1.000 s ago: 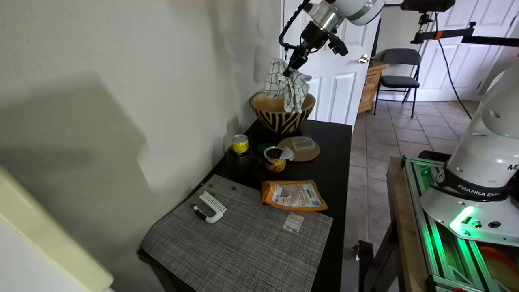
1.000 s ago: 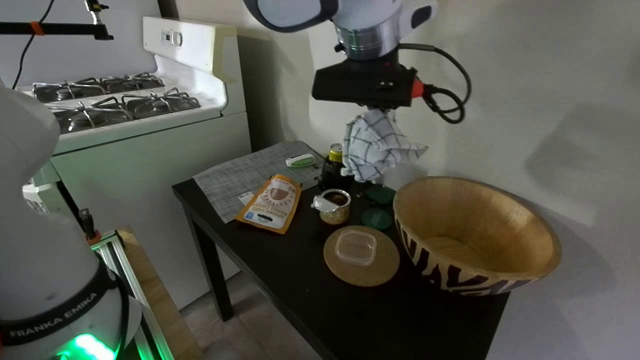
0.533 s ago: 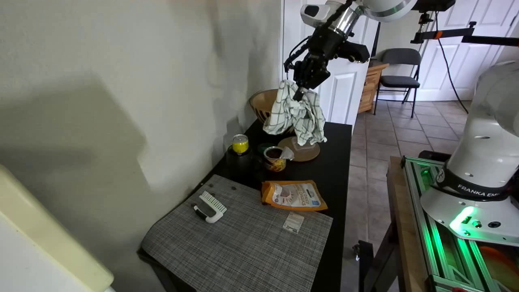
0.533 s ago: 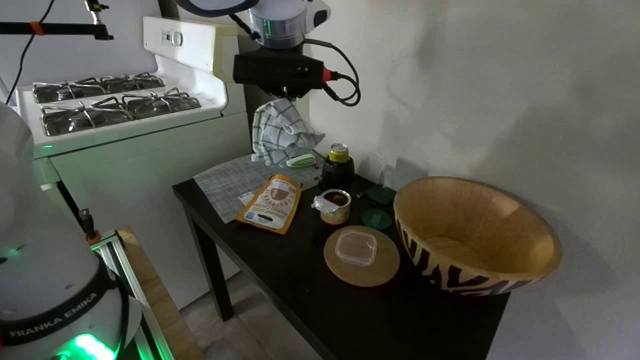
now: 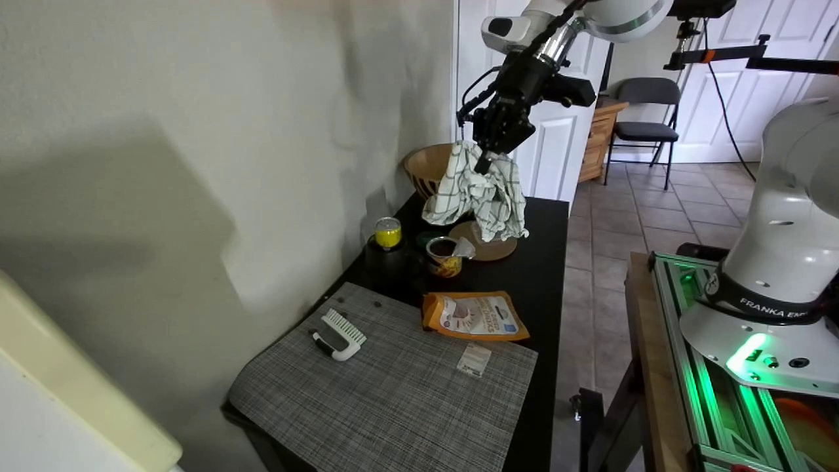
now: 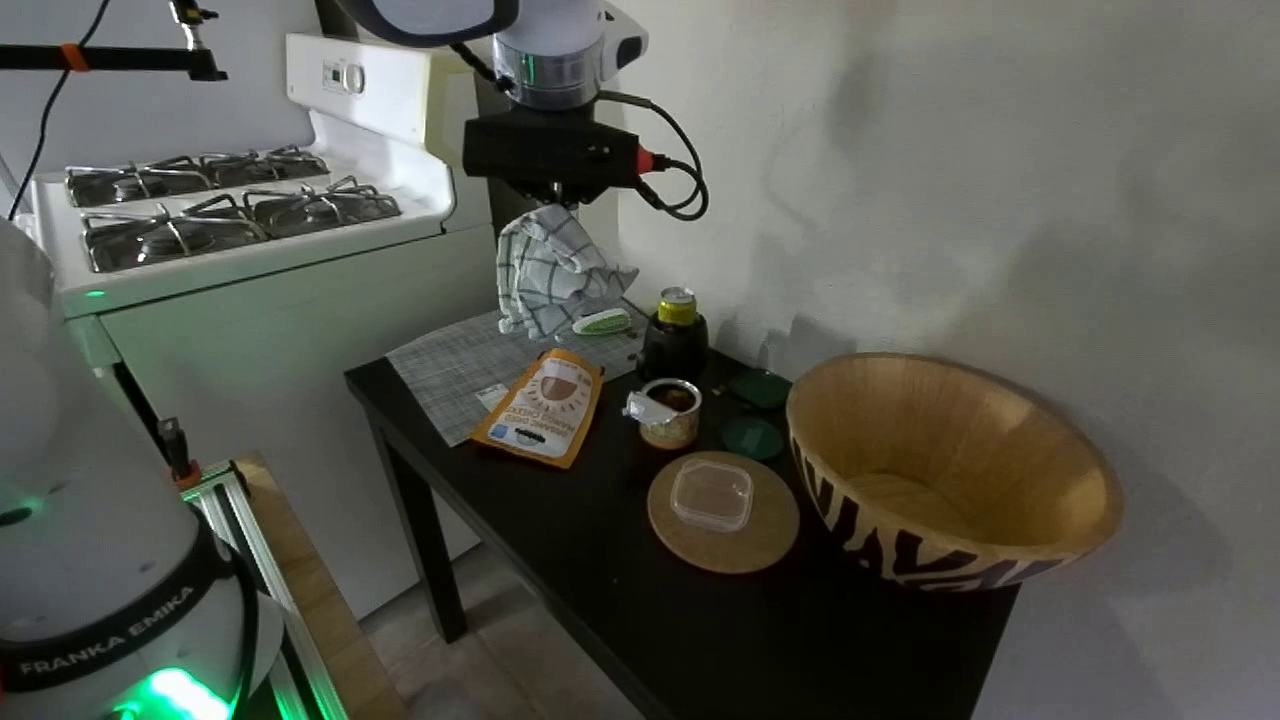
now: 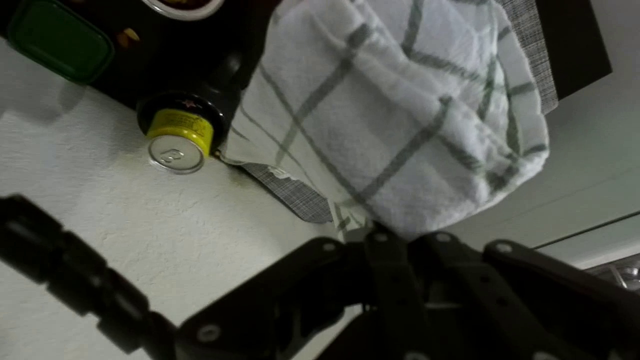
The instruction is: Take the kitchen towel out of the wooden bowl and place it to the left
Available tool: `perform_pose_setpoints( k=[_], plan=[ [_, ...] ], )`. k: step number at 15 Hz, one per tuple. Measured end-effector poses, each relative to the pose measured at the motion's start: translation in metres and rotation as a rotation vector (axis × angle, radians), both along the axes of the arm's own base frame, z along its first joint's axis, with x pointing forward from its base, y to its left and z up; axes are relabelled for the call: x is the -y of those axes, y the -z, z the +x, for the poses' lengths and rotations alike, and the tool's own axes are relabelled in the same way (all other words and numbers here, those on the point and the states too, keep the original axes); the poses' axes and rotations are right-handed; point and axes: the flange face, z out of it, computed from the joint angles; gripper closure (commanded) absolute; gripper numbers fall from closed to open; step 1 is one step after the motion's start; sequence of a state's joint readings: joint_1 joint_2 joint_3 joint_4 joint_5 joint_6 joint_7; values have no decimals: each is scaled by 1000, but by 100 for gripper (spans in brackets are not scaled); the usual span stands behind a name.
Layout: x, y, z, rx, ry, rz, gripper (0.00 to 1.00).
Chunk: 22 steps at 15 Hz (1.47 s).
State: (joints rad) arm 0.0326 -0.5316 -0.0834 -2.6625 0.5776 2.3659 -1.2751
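The white towel [image 6: 550, 275] with dark green check lines hangs bunched from my gripper. It also shows in the other views [image 5: 488, 196] [image 7: 390, 125]. My gripper [image 5: 484, 162] is shut on its upper part. In the wrist view my gripper [image 7: 397, 235] has its jaws close together at the cloth, and the fingertips are hidden in it. The towel hangs in the air above the table, apart from the bowl. The wooden bowl [image 6: 960, 430] with a dark zebra pattern stands at the table's end; its visible inside holds nothing. The towel partly covers the bowl [image 5: 426, 164] in an exterior view.
The black table [image 6: 620, 600] carries a grey placemat [image 5: 393, 393], a white brush [image 5: 341, 334], an orange pouch [image 5: 478, 316], a dark jar with a yellow can [image 6: 678, 308], an opened cup [image 6: 670, 425], green lids [image 6: 753, 438] and a round board [image 6: 740, 560]. A wall runs behind; a stove stands beyond.
My gripper has carried the towel away from the bowl toward the placemat side and lower. In the last half second it has moved only slightly, mostly downward. The bowl has not moved.
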Motion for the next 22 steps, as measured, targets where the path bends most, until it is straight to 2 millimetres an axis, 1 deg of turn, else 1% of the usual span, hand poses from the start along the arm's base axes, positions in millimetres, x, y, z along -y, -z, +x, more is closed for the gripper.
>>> perform_pose_setpoints(
  k=[1,6,9,11,14,17,20,22],
  plan=[
    [-17,6,3,-7,-38,-13,98],
    [-113,46,13,-78,-273,-87,98],
    [-162,72,18,-120,-397,-117,98],
    [-188,92,24,-133,-461,-140,98],
    [-218,124,36,-155,-550,-160,98],
    [-242,151,52,-160,-617,-194,98],
    [-255,177,74,-143,-663,-235,98],
    [-255,195,88,-140,-693,-276,98]
  ],
)
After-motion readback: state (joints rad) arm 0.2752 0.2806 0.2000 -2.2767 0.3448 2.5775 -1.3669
